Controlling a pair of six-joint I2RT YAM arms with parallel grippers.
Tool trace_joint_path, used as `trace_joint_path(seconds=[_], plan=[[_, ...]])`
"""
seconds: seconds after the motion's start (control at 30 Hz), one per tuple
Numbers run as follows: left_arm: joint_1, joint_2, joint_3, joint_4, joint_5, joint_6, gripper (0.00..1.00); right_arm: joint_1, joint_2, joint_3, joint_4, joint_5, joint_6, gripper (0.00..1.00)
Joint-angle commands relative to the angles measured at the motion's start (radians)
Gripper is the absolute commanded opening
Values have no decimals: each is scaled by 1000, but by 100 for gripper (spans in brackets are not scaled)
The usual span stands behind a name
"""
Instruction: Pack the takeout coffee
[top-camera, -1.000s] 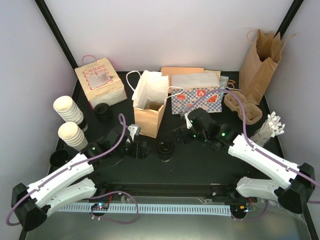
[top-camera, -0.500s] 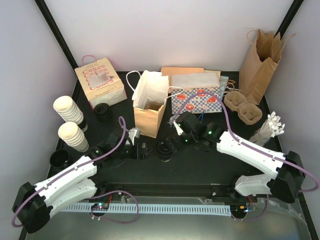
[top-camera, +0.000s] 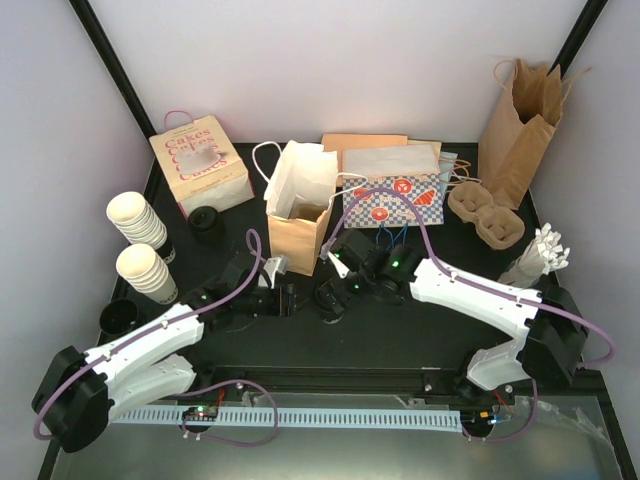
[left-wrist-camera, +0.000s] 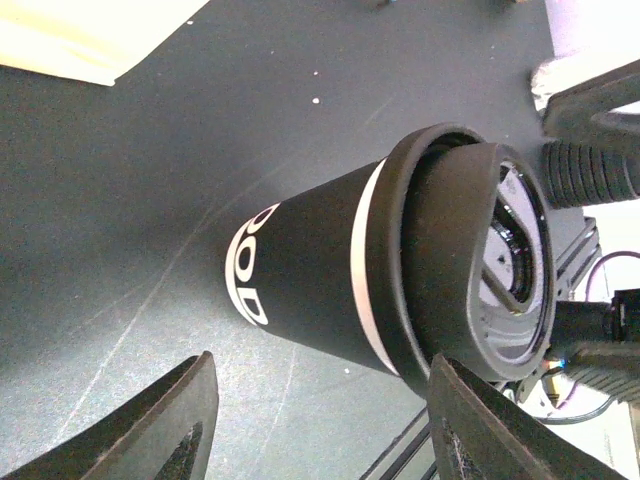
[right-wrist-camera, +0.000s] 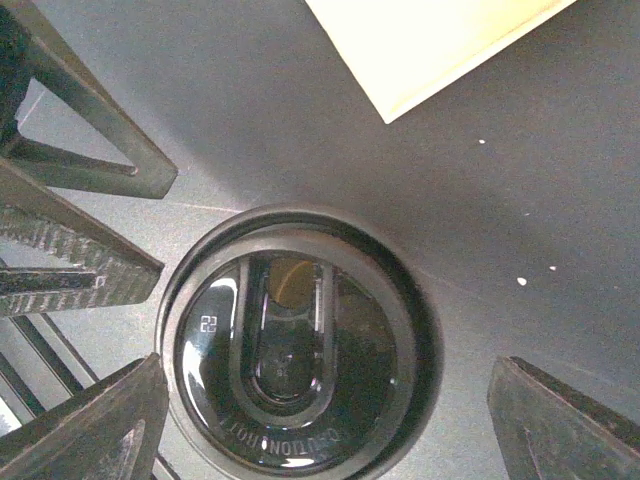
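l tool (left-wrist-camera: 320, 358) open, fingers short of the cup (left-wrist-camera: 305, 265), to its left, no clear touch. r tool (right-wrist-camera: 328, 362) open wide, hanging right over the lid (right-wrist-camera: 300, 345). cup is black w/ black lid, on the tabletop (top-camera: 420, 335), centre, just near of the brown bag (top-camera: 298, 235). progress: early, nothing packed, cup not lifted. grip, lift and drop into a bag all left, i reckon. cup looks upright: long axis vertical, lid up, base down.
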Motion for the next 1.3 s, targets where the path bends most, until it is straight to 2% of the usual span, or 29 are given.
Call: trace_joint_path(seconds=[0.0, 0.53, 0.77, 0.97, 1.27], plan=[[10, 0, 4, 57, 32, -18, 59, 20, 15, 26, -2, -15, -15, 90], [17, 35, -2, 111, 48, -31, 53, 48, 65, 46, -24, -9, -39, 89], [17, 64, 0, 128, 59, -30, 50, 55, 84, 57, -35, 4, -45, 85], [17, 78, -1, 136, 62, -28, 48, 67, 100, 66, -53, 33, -49, 81], [17, 92, -2, 139, 62, -24, 47, 96, 129, 78, -82, 90, -57, 82]])
